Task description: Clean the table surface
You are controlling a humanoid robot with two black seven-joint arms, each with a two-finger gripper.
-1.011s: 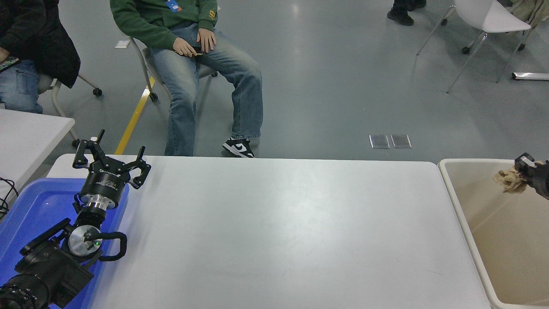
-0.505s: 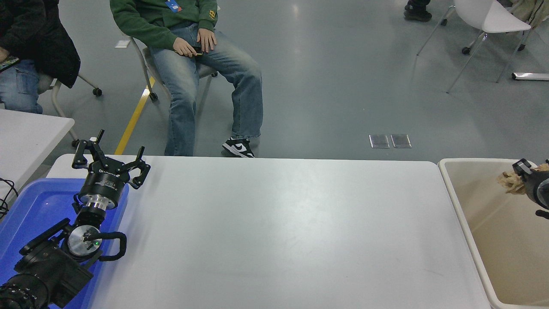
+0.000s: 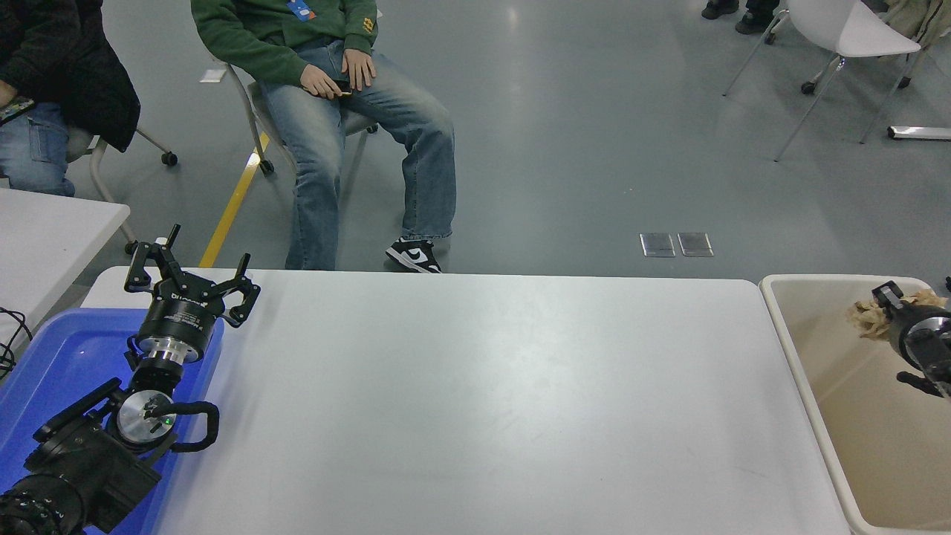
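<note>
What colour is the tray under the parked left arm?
Blue: the tray is a solid bright blue, seen in the head view at the lower left.

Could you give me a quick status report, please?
Left pincer open, parked over blue tray. Right pincer shut on crumpled paper above beige bin. Table surface bare; nothing obstructing.

The right gripper (image 3: 885, 303) now sits a little lower over the beige bin (image 3: 787, 312) than a second ago. The crumpled tan paper (image 3: 864, 319) has moved with it.
</note>
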